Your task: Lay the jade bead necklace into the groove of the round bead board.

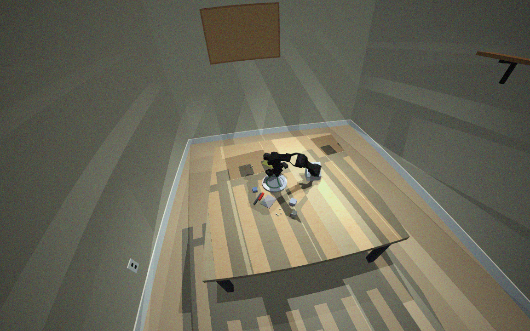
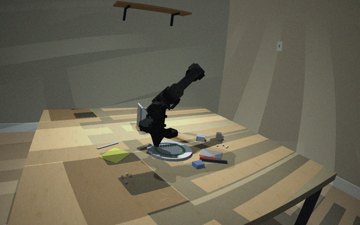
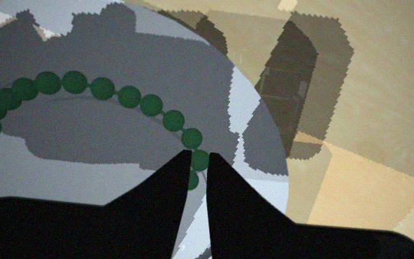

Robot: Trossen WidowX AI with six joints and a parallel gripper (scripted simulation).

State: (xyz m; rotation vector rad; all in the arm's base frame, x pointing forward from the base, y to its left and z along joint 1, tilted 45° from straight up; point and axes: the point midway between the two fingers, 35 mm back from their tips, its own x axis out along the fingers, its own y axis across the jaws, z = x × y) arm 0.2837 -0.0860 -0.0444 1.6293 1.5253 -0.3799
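At ten o'clock on round bead board (image 1: pixel 285 185) (image 2: pixel 188 153) (image 3: pixel 196 72), exterior view, your gripper (image 1: pixel 274 175) (image 2: pixel 156 145) (image 3: pixel 200 160) has fingers clamped on jade bead necklace (image 1: pixel 274 188) (image 2: pixel 172 154) (image 3: pixel 74 82); loop sits within board's rim.

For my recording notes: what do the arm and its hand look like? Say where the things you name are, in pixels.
The arm (image 1: pixel 298 159) (image 2: pixel 175 91) is matte black throughout, with chunky joint housings and angular links. The hand (image 2: pixel 156 145) (image 3: pixel 200 160) is black too, with two wedge-shaped fingers tapering to narrow tips. I can make out no cables or markings.
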